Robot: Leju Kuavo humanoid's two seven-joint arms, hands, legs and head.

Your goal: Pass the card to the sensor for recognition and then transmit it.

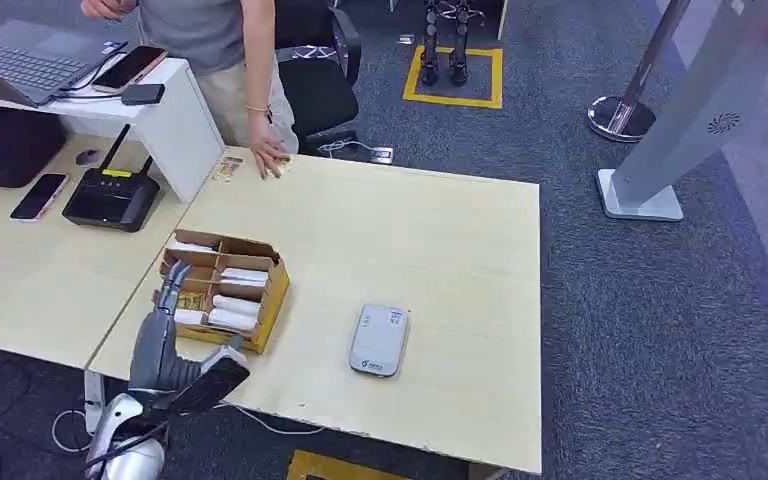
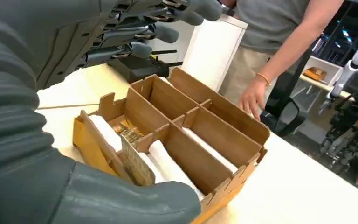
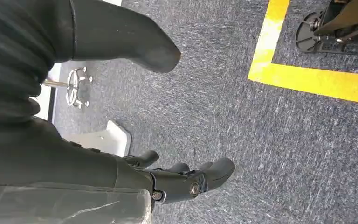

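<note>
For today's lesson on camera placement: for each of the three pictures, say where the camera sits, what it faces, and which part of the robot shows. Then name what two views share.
Head view: high on the body, looking down at the table, the sensor and the cardboard box; the left hand comes in from below.
Left wrist view: behind the left hand, facing the cardboard box and a person's hand.
Right wrist view: behind the right hand, facing the carpet floor.
Shared: head and left wrist views both show the box and the person's hand.
</note>
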